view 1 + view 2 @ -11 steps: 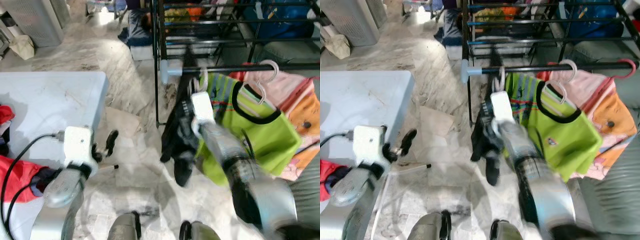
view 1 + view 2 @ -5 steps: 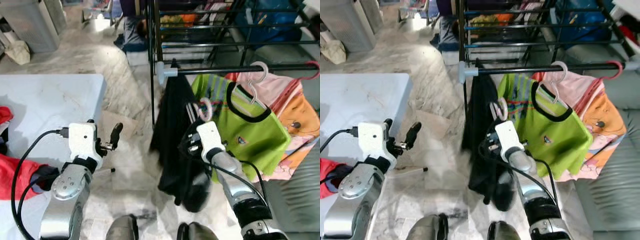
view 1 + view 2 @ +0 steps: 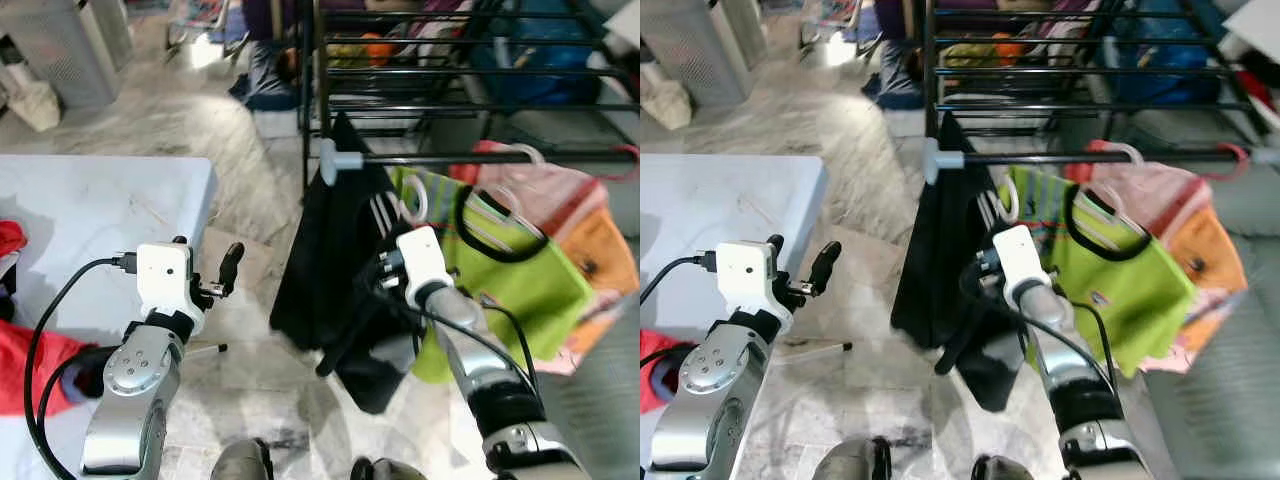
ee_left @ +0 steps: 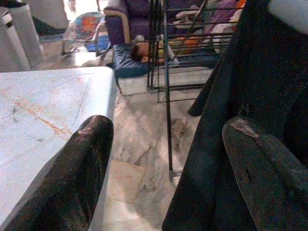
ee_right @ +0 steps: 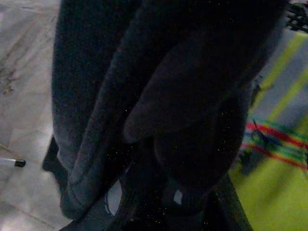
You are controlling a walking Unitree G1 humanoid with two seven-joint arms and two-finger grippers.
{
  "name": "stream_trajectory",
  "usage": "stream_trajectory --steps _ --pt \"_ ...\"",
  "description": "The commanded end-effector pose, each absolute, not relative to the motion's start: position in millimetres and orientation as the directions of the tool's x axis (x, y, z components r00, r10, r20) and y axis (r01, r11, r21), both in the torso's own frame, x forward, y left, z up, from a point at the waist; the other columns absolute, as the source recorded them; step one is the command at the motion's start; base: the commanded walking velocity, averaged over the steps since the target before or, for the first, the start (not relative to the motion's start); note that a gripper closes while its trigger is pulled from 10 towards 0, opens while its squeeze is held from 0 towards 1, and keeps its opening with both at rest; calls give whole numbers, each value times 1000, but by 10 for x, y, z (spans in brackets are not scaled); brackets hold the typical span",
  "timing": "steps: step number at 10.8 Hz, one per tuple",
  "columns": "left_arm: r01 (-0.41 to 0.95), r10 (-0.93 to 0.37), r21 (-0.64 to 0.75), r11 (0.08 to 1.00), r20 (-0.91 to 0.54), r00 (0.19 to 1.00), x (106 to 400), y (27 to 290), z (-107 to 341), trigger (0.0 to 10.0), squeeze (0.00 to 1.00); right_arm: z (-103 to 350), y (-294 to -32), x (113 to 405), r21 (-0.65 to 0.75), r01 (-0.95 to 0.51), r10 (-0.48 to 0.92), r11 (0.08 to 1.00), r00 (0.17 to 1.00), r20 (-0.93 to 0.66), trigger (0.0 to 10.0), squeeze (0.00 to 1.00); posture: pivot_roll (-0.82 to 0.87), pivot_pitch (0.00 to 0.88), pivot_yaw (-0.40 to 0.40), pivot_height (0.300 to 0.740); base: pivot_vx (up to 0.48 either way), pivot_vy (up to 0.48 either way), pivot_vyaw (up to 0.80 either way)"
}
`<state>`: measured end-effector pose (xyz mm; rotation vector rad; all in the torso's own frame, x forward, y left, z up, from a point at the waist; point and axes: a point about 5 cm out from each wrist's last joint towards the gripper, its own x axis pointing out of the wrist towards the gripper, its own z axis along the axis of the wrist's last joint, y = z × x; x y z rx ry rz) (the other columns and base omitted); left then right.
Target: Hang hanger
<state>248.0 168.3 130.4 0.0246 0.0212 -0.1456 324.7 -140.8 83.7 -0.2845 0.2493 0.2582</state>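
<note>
Black cloth on a hanger [image 3: 345, 270] drapes from the right gripper by the near end of the clothes rack's rail [image 3: 480, 158], hanging down toward the marble floor [image 3: 255, 150]. Its white hook [image 3: 413, 196] shows just below the rail, beside the grey end cap [image 3: 338, 161]; the hook is not yet on the rail. The right gripper [image 3: 385, 275] sits at the garment's 3 o'clock, its dark fingers buried in the black folds, so whether they pinch the hanger or only the cloth cannot be told; the right wrist view is dark with the same cloth. At the gripper's 3 o'clock hangs a lime-green shirt [image 3: 530, 285] with a black collar, and beyond it a pink and orange garment [image 3: 590, 215], both on the rail. The left gripper [image 3: 222, 275] hovers well apart at 9 o'clock, just off the edge of the pale bench [image 3: 90, 210], its fingers [image 4: 77, 178] spread wide with nothing between them. Red cloth [image 3: 25, 355] lies on the bench's near edge.
</note>
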Motion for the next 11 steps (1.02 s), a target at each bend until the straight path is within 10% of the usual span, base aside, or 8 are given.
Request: stream_trajectory --steps 1,11 --pt "146 -145 21 989 -34 989 2470 1692 1277 10000 0 1045 -1362 3338 -240 -265 222 934 956 -192 10000 0 71 53 -13 740 277 0 0" --pt "176 -174 24 984 -55 983 2479 1609 1234 10000 0 999 -1334 3303 -177 -228 191 957 961 -202 10000 0 72 48 -11 740 210 255 -233"
